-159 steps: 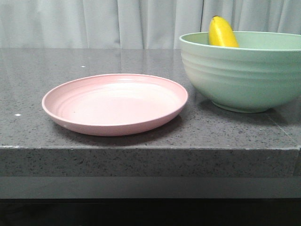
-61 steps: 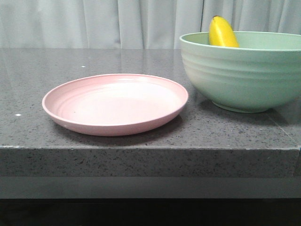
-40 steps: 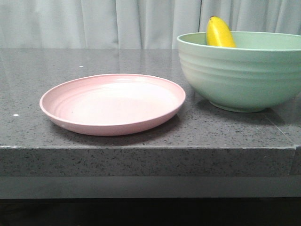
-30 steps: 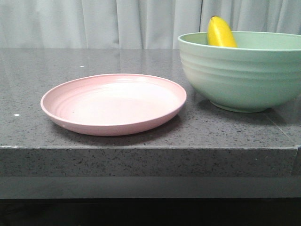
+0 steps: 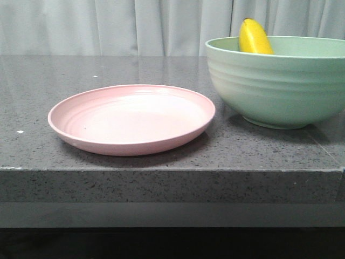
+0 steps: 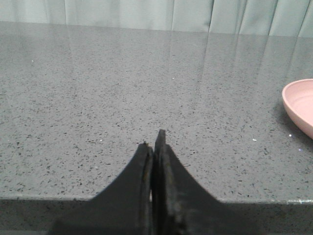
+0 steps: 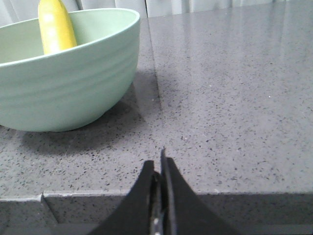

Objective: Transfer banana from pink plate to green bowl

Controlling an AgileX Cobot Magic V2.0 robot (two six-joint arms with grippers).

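The banana (image 5: 255,38) stands inside the green bowl (image 5: 277,83), its tip leaning on the far rim; it also shows in the right wrist view (image 7: 56,29) in the bowl (image 7: 63,83). The pink plate (image 5: 132,117) lies empty to the left of the bowl; its rim shows in the left wrist view (image 6: 299,105). My left gripper (image 6: 153,142) is shut and empty at the table's front edge, left of the plate. My right gripper (image 7: 159,164) is shut and empty at the front edge, right of the bowl. Neither gripper shows in the front view.
The grey speckled stone tabletop (image 5: 161,67) has a front edge (image 5: 172,170) just below the plate. A pale curtain (image 5: 108,27) hangs behind the table.
The front view shook slightly left and back. The plate, bowl and banana stand as before.
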